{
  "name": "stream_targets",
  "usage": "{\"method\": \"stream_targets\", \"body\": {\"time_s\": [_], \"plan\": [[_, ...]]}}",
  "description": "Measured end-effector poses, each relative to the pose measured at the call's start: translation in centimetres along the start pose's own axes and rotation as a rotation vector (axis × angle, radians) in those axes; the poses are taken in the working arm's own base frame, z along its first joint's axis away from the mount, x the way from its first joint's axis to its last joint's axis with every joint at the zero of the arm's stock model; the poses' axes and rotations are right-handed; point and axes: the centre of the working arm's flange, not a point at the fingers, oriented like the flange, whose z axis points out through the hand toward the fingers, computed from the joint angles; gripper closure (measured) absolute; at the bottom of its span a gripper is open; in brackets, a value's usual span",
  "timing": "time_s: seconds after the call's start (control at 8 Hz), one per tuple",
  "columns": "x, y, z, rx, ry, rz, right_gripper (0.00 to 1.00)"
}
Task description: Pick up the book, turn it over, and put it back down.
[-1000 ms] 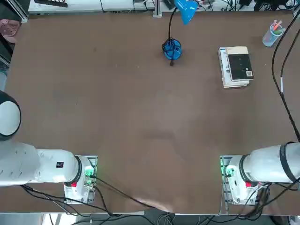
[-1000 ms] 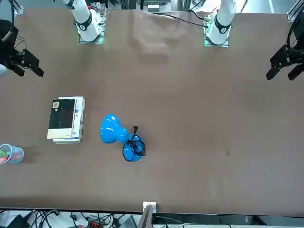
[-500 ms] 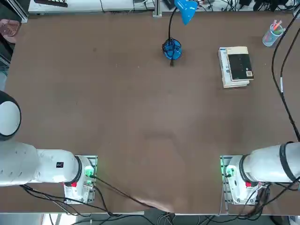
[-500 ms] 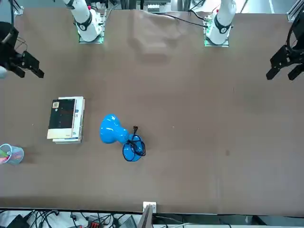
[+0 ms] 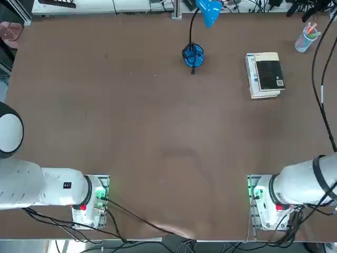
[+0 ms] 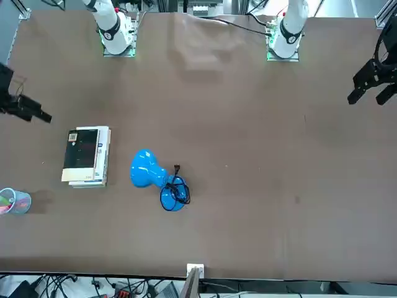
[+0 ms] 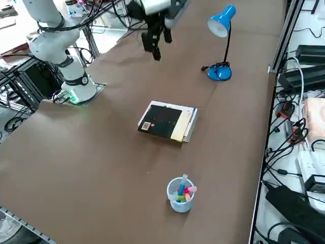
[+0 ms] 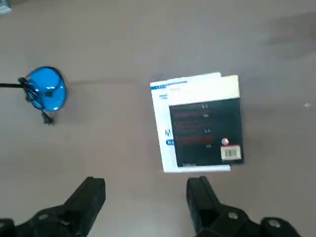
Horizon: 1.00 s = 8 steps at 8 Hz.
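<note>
blue lamp, cup, white book

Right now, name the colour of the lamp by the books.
The lamp is bright blue, head and base alike, with a black stem; the right side view shows it best.

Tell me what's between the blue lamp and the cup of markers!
The black-covered book, on the white book, lies between them, seen in the right side view.

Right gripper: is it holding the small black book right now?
No, the right gripper stands open with nothing between its fingers, and the small black book lies on the larger white book.
</note>
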Motion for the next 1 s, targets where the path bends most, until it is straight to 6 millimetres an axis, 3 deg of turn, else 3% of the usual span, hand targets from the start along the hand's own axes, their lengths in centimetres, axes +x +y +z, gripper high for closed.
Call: {"method": "stream_targets", "body": {"time_s": [0.25, 0.62, 1.0], "plan": [[1.7, 7.9, 2.3, 0.146, 0.015, -0.018, 0.0], [1.9, 19.0, 7.3, 0.347, 0.077, -0.078, 0.0], [1.1, 27.3, 16.3, 0.623, 0.153, -0.069, 0.0]]}}
